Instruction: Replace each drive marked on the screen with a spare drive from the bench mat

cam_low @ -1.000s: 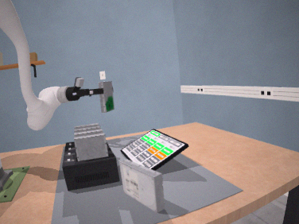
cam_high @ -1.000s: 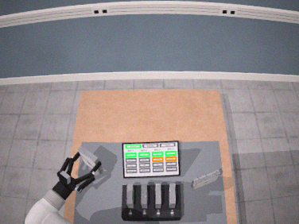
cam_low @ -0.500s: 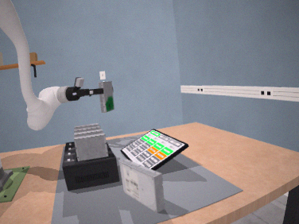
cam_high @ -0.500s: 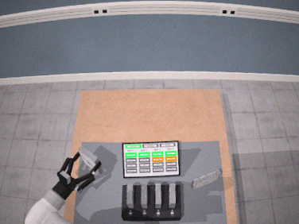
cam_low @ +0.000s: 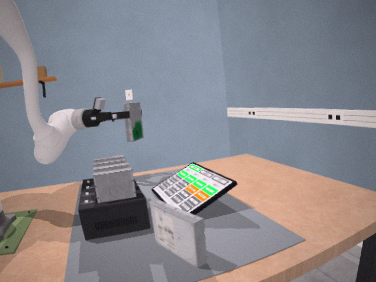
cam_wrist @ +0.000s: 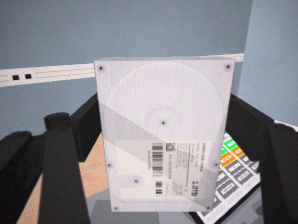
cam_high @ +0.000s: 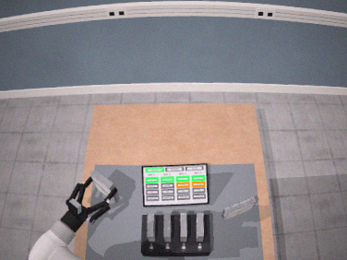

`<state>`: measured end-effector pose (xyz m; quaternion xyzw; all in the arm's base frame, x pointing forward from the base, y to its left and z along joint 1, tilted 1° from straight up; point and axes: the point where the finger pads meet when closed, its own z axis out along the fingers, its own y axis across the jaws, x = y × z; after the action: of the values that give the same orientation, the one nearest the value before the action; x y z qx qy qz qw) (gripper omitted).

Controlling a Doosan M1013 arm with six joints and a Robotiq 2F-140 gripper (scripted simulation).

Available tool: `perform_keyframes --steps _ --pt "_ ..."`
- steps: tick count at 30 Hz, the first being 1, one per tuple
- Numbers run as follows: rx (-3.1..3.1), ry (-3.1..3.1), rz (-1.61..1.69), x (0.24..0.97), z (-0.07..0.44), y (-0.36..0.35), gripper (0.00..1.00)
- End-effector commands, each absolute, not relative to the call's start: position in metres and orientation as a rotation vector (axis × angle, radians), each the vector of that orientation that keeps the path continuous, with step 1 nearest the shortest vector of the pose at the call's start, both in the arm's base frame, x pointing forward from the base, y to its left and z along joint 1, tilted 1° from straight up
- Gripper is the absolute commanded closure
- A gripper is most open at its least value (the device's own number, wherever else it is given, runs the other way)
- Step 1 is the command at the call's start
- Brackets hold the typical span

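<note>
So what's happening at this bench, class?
The robot arm's tool holds a hard drive in the air. Four drives stand in the black dock. Another drive is on the grey mat. The screen shows two orange cells, under the third and fourth columns in the top view.
</note>
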<state>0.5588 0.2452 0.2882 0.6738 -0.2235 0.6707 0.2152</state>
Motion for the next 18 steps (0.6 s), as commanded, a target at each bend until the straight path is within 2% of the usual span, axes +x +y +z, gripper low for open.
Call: perform_keyframes --steps 1,18 --pt "1.868 -0.621 1.861 0.558 0.2888 0.2462 0.9" --pt "1.868 -0.621 1.861 0.5517 0.2889 0.2527 0.9"
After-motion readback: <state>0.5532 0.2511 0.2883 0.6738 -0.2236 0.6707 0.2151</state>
